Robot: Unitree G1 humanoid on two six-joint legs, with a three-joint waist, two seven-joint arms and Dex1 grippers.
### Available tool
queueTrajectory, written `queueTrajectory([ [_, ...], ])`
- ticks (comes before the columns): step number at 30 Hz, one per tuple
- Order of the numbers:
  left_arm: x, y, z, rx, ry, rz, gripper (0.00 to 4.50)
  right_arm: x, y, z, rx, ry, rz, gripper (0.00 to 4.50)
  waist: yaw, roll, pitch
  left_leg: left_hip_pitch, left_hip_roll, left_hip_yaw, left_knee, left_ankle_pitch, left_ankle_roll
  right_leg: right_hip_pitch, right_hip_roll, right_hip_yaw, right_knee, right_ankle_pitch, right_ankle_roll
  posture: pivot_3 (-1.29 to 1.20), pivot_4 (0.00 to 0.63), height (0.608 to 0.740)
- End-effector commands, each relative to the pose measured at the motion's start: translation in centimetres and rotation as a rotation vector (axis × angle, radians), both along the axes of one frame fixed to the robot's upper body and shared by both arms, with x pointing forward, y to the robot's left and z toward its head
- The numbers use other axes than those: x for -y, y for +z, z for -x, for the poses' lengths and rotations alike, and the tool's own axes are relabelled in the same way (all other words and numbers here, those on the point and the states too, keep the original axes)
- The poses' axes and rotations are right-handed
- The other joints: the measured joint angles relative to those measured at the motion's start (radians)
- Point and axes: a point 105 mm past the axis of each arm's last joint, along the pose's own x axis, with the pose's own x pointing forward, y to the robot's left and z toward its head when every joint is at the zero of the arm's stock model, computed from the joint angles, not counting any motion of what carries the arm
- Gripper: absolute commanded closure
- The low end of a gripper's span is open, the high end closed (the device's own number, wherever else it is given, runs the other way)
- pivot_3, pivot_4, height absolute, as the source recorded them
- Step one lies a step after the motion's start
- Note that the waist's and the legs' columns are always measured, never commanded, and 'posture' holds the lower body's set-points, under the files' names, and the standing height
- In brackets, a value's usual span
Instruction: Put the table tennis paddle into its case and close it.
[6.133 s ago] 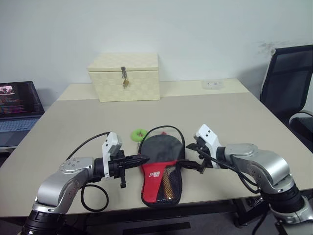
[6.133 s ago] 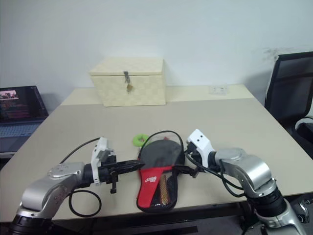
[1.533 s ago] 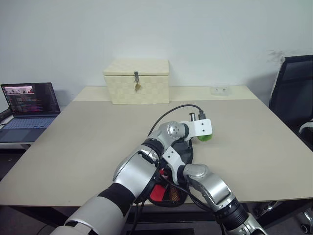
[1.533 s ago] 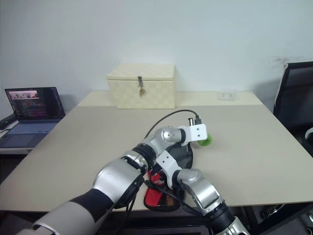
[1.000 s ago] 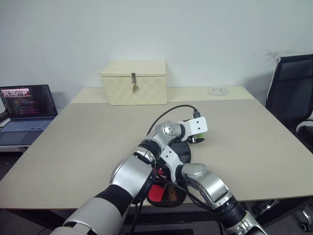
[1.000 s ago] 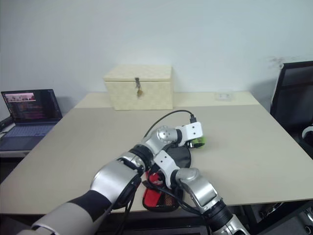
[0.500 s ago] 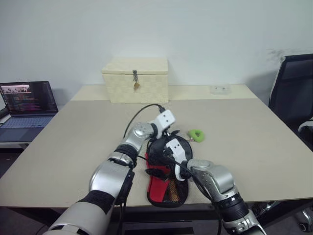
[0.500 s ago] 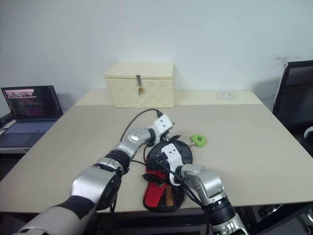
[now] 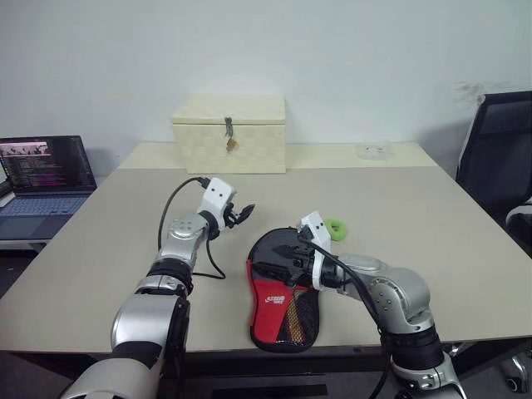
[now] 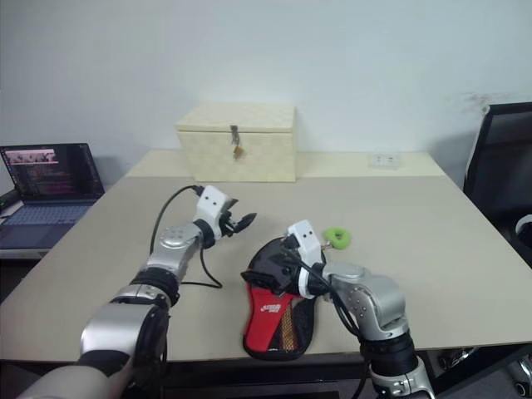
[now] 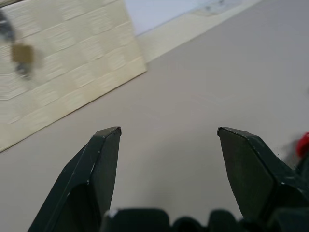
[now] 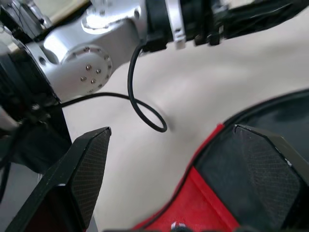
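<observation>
left gripper (image 9: 246,212): jaws spread, empty, above mid-desk (image 9: 465,241), well left of case
case (image 9: 284,287): flat near front edge, black round part, red narrow end frontward
right gripper (image 9: 281,253): jaws wide apart, empty, over case's black part
paddle: not visible; cannot tell if inside
handling: soft, floppy, light; likely pinch zip tag

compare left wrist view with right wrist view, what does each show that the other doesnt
Left wrist view alone: the cream woven box with its hanging latch, seen past the left hand, whose fingers stand apart with nothing between them.

Right wrist view alone: the case, its red part and black rounded part, behind the right hand, open and empty, plus the left arm with a looped black cable.

Both: the beige table and a wide-open hand.
</observation>
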Motion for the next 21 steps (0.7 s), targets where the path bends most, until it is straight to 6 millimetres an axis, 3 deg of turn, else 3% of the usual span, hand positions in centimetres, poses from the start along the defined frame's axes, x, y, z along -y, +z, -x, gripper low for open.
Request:
queueTrajectory([
  [1,-1.8,1.7,0.2,0.044,0.028,0.048,1.05,0.7,2.8,0.7,0.071,0.023,-0.077,0.0,0.0,0.0,0.0,0.0,0.0,0.0,0.0,0.0,0.0,0.0,0.0,0.0,0.0,0.001,-0.002,0.0,0.15,0.74],
  [7,-1.8,3.5,1.5,0.03,-0.121,0.22,1.05,2.3,3.8,1.2,0.094,0.031,-0.092,0.0,0.0,0.0,0.0,0.0,0.0,0.0,0.0,0.0,0.0,0.0,0.0,0.0,0.0,0.001,-0.002,0.0,0.15,0.74],
  [13,-0.1,5.9,5.1,-0.13,-0.466,0.412,1.05,4.9,4.4,1.2,0.134,0.001,-0.044,0.0,-0.006,0.0,0.001,0.0,0.001,0.0,0.0,0.0,0.0,0.0,0.0,0.0,-0.001,0.001,-0.002,0.0,0.15,0.74],
  [19,0.1,6.1,7.2,-0.239,-0.589,0.398,1.05,6.3,4.8,1.3,0.147,-0.012,-0.021,0.0,-0.007,0.0,0.001,0.001,0.001,0.0,0.0,0.0,0.0,0.0,0.0,0.001,0.0,-0.001,0.001,0.0,0.15,0.74],
  [21,0.0,5.3,6.9,-0.243,-0.563,0.315,1.05,7.1,4.4,0.8,0.16,-0.048,0.016,0.0,-0.006,0.0,0.001,0.001,0.001,0.0,0.0,0.0,0.0,0.0,0.001,0.001,0.0,-0.001,0.001,0.0,0.15,0.74],
])
